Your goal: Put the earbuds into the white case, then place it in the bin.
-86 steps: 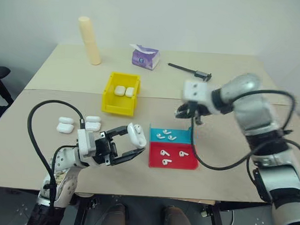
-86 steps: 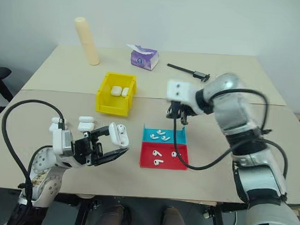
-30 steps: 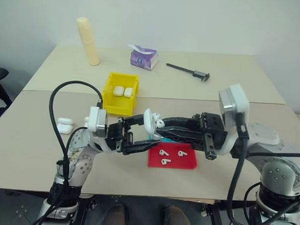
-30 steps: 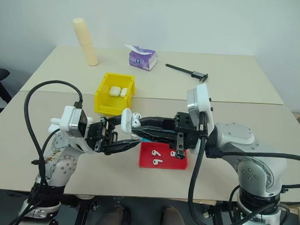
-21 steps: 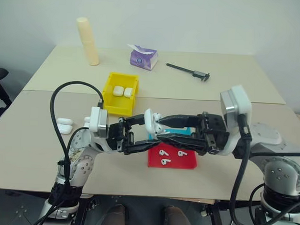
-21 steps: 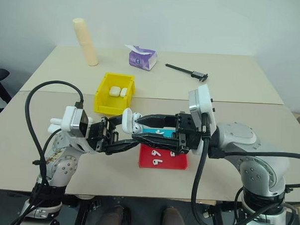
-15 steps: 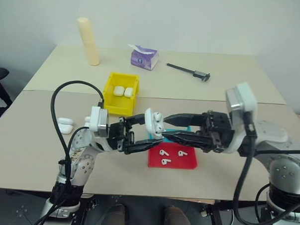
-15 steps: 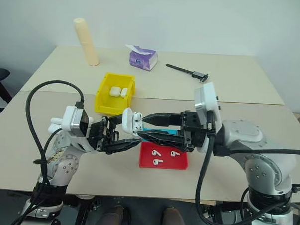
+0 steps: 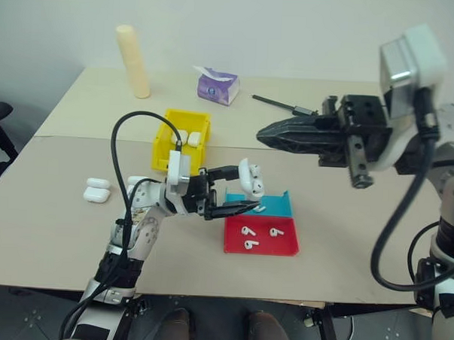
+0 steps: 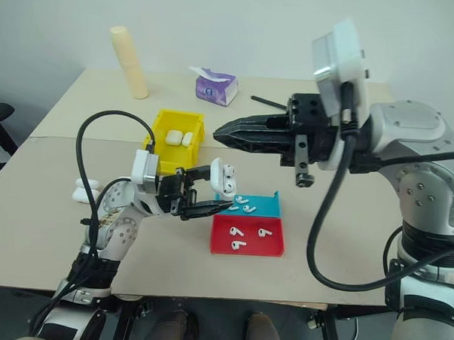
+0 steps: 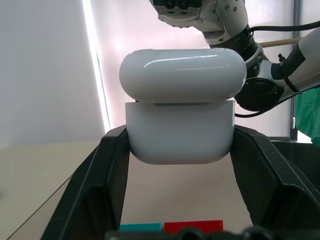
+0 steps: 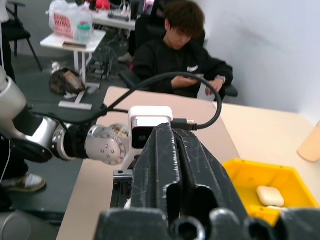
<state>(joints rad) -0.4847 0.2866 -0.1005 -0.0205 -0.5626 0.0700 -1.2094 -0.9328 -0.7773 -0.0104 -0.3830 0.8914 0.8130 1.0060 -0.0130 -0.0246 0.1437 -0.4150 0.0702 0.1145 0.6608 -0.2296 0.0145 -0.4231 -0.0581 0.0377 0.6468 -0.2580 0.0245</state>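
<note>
White case is gripped in left claw, held above the blue/red tray, lid nearly shut w/ a thin gap. Earbuds are seen lying in tray. Right claw is clenched, nothing in it, raised high at right, pointing left. Yellow bin, w/ two cases inside, is farther back at left.

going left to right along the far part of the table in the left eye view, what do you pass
tall cream cylinder → purple tissue pack with a white tissue sticking out → thin black rod-shaped tool lying flat
</note>
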